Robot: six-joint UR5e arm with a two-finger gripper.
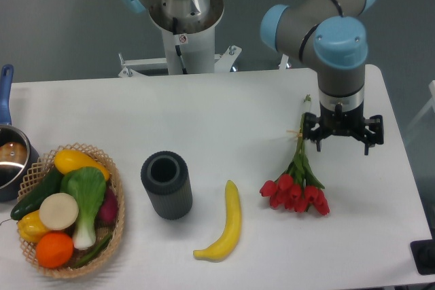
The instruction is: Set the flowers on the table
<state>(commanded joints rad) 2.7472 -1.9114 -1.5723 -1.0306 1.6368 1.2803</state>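
Observation:
The flowers (296, 191), a bunch of red tulips with green leaves, lie on the white table (224, 113) at the right. The blooms point toward the front edge and the thin tied stems (302, 123) run back toward the arm. My gripper (343, 138) points down at a slight tilt just right of the stems, with its left finger (316, 134) close beside them. The jaws stand wide apart and nothing shows between them. The fingertips show clearly below the wrist.
A yellow banana (228, 225) lies left of the flowers. A dark grey cylindrical vase (166, 185) stands mid-table. A wicker basket (115, 219) of vegetables and a pot (10, 157) sit at the left. The arm's base (183, 11) is at the back.

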